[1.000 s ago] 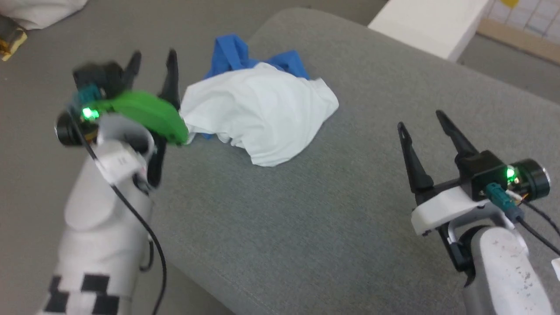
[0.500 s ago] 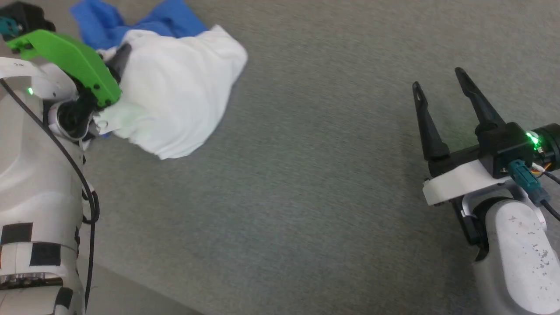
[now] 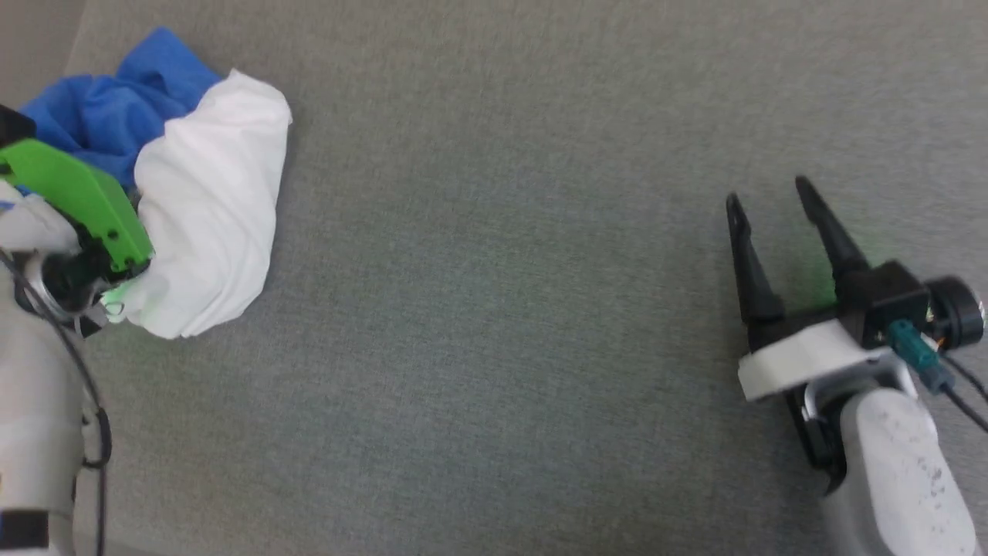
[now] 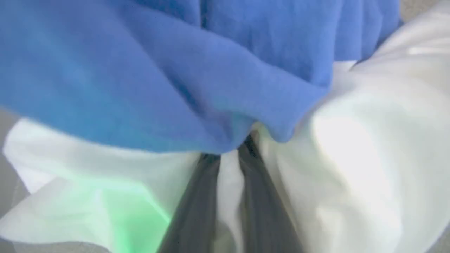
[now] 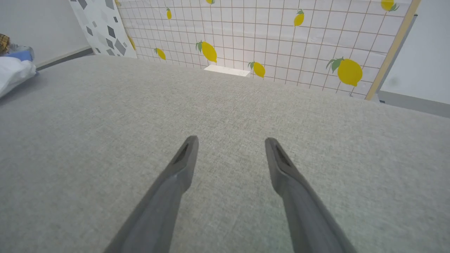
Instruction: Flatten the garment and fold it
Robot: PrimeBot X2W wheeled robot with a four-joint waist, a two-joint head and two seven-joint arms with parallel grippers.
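The widest thing before me is the grey fabric cushion point(image 3: 540, 324), which spreads across my head view. Beyond it, in my right wrist view, stands a white gridded wall panel point(image 5: 281, 38) printed with yellow lemons, with a low white block point(image 5: 226, 70) at its foot.

Next in size is the garment point(image 3: 208, 208). It lies bunched in 1 heap on the cushion at my far left, near the cushion's left edge. Its white body faces the middle of the cushion, and the blue part is piled behind and to the left of it. It is crumpled and not yet flattened.

My left arm's green wrist plate point(image 3: 81, 205) sits over the left side of that heap, touching the white cloth. My left gripper point(image 4: 228, 151) is buried in the garment. In my left wrist view its 2 dark fingers stand close together with a strip of white fabric pinched between them, and a blue fold drapes over their tips. I am clenched on the garment there.

My right gripper point(image 3: 768, 197) is well apart from the garment, at my lower right, above bare cushion. Its 2 fingers point(image 5: 175, 175) are spread wide with grey cushion showing between them, and it grasps nothing.
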